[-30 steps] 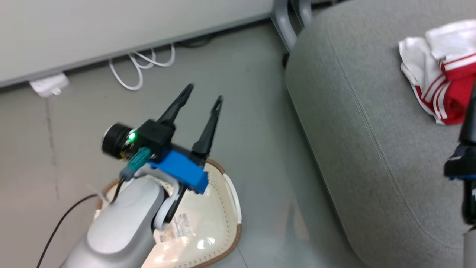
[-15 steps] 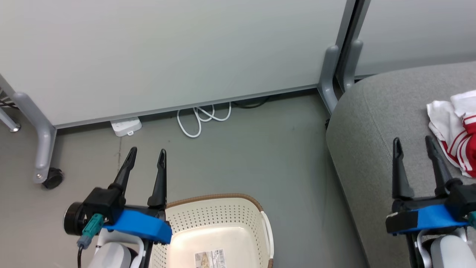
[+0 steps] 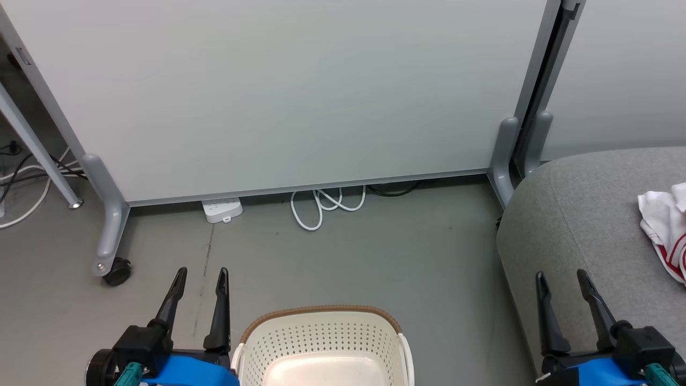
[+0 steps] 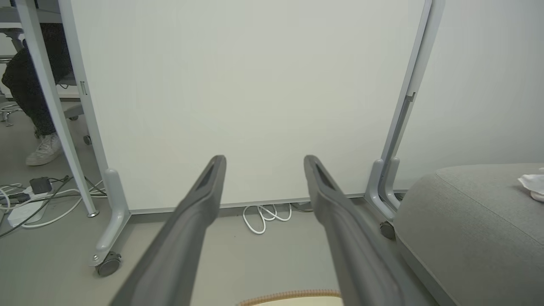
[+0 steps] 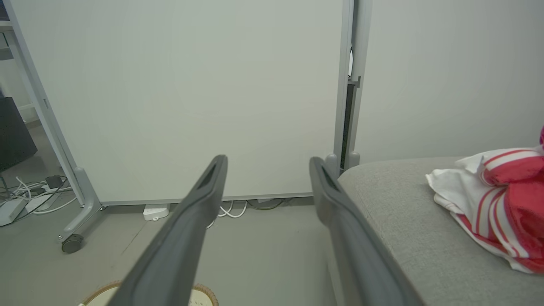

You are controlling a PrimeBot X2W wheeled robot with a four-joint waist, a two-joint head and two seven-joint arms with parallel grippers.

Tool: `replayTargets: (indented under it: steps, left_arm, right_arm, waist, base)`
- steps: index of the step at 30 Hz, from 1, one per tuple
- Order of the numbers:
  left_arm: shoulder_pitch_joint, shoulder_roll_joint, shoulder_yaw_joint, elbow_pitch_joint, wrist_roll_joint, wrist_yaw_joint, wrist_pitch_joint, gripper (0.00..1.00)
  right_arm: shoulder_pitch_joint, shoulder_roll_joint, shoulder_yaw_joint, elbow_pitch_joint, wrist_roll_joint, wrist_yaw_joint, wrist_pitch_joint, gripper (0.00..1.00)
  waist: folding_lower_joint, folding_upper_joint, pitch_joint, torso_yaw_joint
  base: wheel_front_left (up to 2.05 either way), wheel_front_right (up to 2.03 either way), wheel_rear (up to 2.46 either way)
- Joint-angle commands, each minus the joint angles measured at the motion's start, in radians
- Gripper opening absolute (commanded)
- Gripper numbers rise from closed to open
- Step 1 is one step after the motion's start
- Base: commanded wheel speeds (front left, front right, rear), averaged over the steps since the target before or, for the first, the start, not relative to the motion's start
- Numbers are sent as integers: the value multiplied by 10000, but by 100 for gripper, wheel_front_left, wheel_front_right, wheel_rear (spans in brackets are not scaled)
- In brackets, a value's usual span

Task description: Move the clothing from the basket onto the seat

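Fingers [image 3: 220, 311] of your left gripper [image 3: 202, 273] and right gripper [image 3: 561, 276] stand spread, holding nothing. The clothing [image 3: 664, 225] lies far right on the seat [image 3: 579, 214]. What shows of the basket [image 3: 321, 332], near centre, looks empty, so you're likely done; check its bottom. A second ago the camera looked lower, and the left gripper hung over the basket.

Probably an office: wheeled partition screens [image 3: 300, 96], floor cables [image 3: 328, 202].

No text, label or number can be read anywhere.

Head looks down, wrists forward — all share seat [image 3: 581, 225].
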Motion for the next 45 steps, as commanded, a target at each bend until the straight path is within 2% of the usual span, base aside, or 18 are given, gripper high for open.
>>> replayTargets:
  steps: [1,8,18,19,23,45]
  left_arm:
    - [187,-24,150,34,113,-90,-27,100]
    - [421,-252,570,195,319,-420,-28,100]
    - [499,-358,857,390,542,-584,-28,100]
    - [378,-376,831,389,504,-554,0,0]
    - [464,-420,874,707,387,-568,94,0]
    - [249,-408,1433,504,-3769,-751,1165,0]
  right_arm:
    - [203,53,24,46,35,-11,1,100]
    - [454,147,36,274,121,-11,1,100]
    - [437,220,18,402,166,-11,1,100]
    - [370,180,21,386,116,0,0,0]
    - [364,197,-9,711,240,0,61,0]
    - [-143,239,-194,682,4668,-2,1149,0]
  waist:
    - [1,0,-70,64]
    - [1,0,-222,211]
    - [1,0,-269,214]
    - [2,0,-270,215]
    - [1,0,-265,209]
    - [1,0,-159,106]
  base:
    - [0,0,0]
    - [0,0,0]
    - [0,0,0]
    - [0,0,0]
    - [0,0,0]
    - [0,0,0]
